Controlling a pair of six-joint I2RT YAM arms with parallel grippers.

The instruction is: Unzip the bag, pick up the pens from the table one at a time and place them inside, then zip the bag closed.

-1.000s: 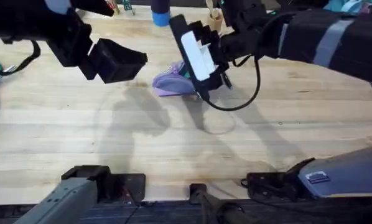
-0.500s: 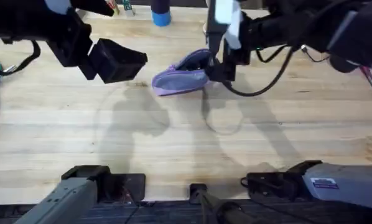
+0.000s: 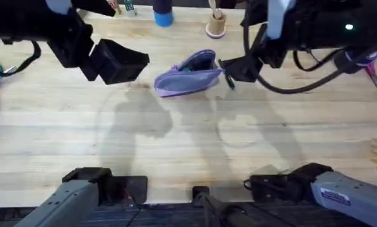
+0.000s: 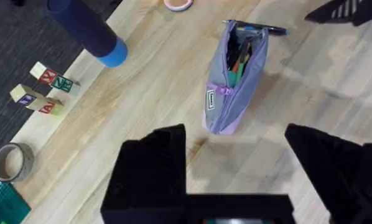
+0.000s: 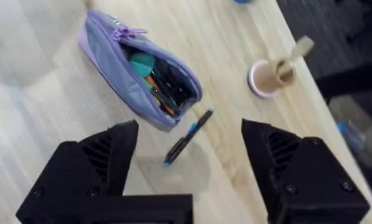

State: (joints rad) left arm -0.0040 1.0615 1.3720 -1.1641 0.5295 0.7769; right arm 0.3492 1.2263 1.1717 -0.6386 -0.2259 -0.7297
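Now your bag (image 3: 190, 75) lies on the surface (image 3: 176, 145) with its zipper open, and several things already show inside its mouth. One dark pen (image 5: 188, 137) with a blue tip lies on the surface just beside the bag's open end, on the side toward the right hand (image 3: 242, 67). That right hand hovers empty, fingers spread wide, near the pen and the bag's mouth. The left hand (image 4: 260, 162) is also wide open and empty, held above the surface off the bag's closed end.

Watch the pen: it is slim and lies flat, so a shallow or off-centre pinch may roll it or nudge it against the bag. Pushing the bag could tip its mouth and spill the contents. A small spool with a stick (image 5: 272, 71) stands near the pen, beyond the bag's mouth; a wide approach from that side may knock it.

Toward you from the bag, the surface is bare and gives ample room. Behind the bag, a blue cylinder (image 4: 86, 31) stands close to the far edge.
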